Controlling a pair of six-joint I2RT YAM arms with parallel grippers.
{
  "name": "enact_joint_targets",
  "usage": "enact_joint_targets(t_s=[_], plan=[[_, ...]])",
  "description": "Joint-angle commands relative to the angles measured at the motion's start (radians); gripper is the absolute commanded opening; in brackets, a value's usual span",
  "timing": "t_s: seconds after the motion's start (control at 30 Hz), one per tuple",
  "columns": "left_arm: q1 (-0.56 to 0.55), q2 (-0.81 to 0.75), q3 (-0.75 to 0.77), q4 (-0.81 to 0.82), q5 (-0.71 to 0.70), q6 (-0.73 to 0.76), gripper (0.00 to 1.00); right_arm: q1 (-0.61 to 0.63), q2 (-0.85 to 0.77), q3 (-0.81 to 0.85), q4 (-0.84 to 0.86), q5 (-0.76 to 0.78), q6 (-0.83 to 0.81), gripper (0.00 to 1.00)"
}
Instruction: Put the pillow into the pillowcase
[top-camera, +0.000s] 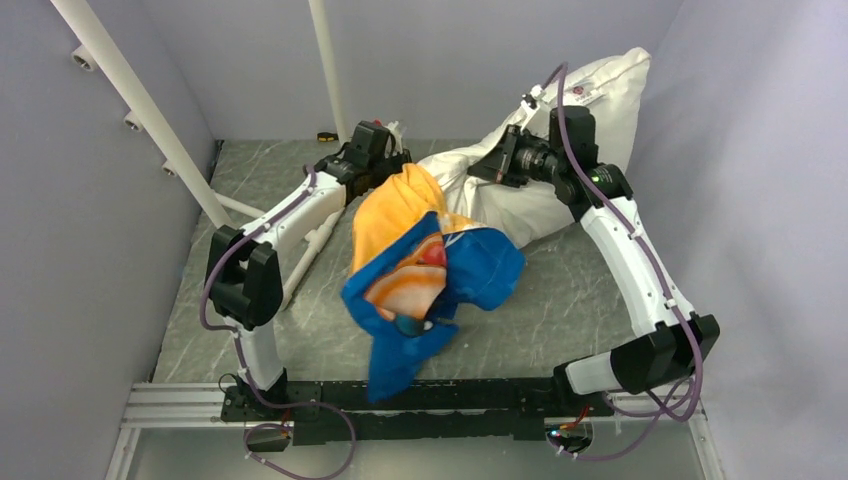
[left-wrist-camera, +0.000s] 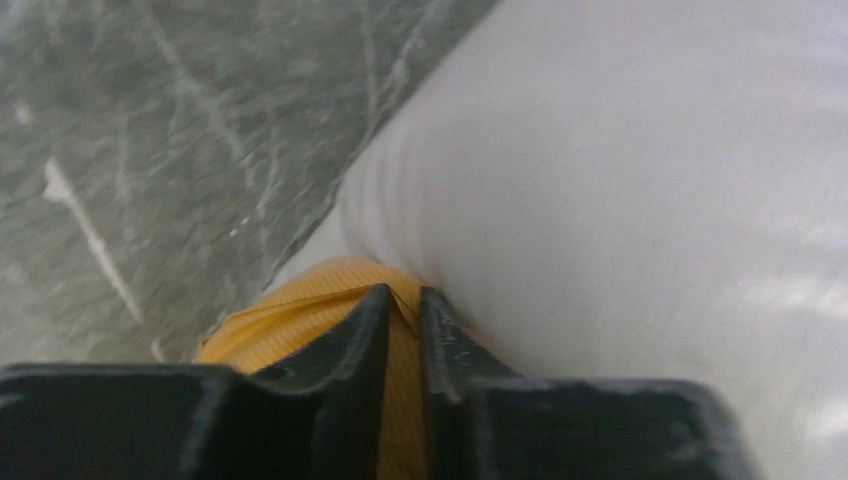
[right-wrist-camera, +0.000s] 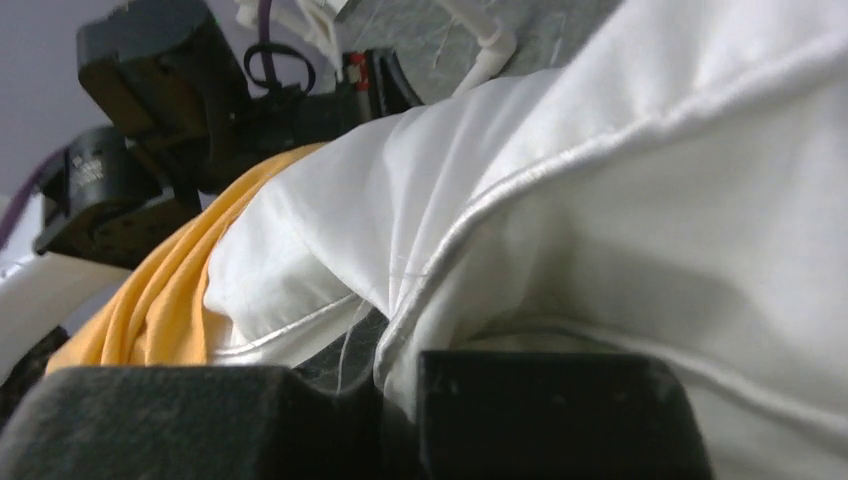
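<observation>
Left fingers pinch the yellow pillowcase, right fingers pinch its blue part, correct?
No. The right fingers pinch the white pillow at its piped seam, not blue fabric, as the right wrist view shows. The left fingers do pinch the yellow pillowcase.

Entry: robotics lab test cell. We are cataloguing this as a lab, not a home. Plain lavender-grey panels (top-camera: 90, 250) are walling in a marbled grey tabletop (top-camera: 560, 300). The left arm (top-camera: 290, 215) and right arm (top-camera: 630, 250) are sitting on an aluminium rail (top-camera: 170, 405), trailing purple cables (top-camera: 690, 390). White tube posts (top-camera: 140, 100) are leaning across the back. The pillow (top-camera: 600, 95) and pillowcase (top-camera: 480, 265) are held up above this bench.
</observation>
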Motion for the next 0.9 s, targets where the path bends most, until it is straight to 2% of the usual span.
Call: enact_joint_targets(t_s=[0.0,0.03,0.1,0.2,0.23,0.27,0.3,0.43,0.5,0.67,0.87], plan=[[-0.065,-0.016,0.146,-0.258,-0.111,0.119,0.38,0.048,0.026,0.036,0.185,-0.068,-0.022,0.0],[-0.066,-0.026,0.168,-0.341,-0.216,0.153,0.52,0.049,0.032,0.016,0.185,-0.057,-0.028,0.0],[-0.065,-0.057,0.207,-0.448,-0.372,0.214,0.71,0.05,0.044,-0.022,0.198,-0.033,-0.031,0.0],[-0.066,-0.116,0.289,-0.522,-0.488,0.312,0.83,0.051,0.092,-0.026,0.199,-0.045,-0.034,0.0],[-0.066,-0.131,0.332,-0.536,-0.491,0.335,0.86,0.051,0.109,-0.018,0.197,-0.052,-0.035,0.0],[-0.066,-0.146,0.383,-0.548,-0.493,0.354,0.97,0.051,0.123,-0.014,0.204,-0.062,-0.032,0.0],[-0.065,-0.156,0.434,-0.561,-0.487,0.371,0.99,0.051,0.134,-0.012,0.214,-0.063,-0.026,0.0],[-0.07,-0.176,0.639,-0.593,-0.41,0.396,1.0,0.051,0.182,0.019,0.244,-0.061,-0.014,0.0],[-0.076,-0.206,0.657,-0.565,-0.361,0.376,0.99,0.05,0.214,0.049,0.246,-0.059,-0.005,0.0],[-0.117,-0.316,0.51,-0.457,-0.24,0.28,1.0,0.042,0.324,0.139,0.279,-0.057,0.042,0.0],[-0.294,-0.329,0.332,-0.519,-0.371,0.267,0.98,0.03,0.506,0.312,0.292,-0.126,0.093,0.0]])
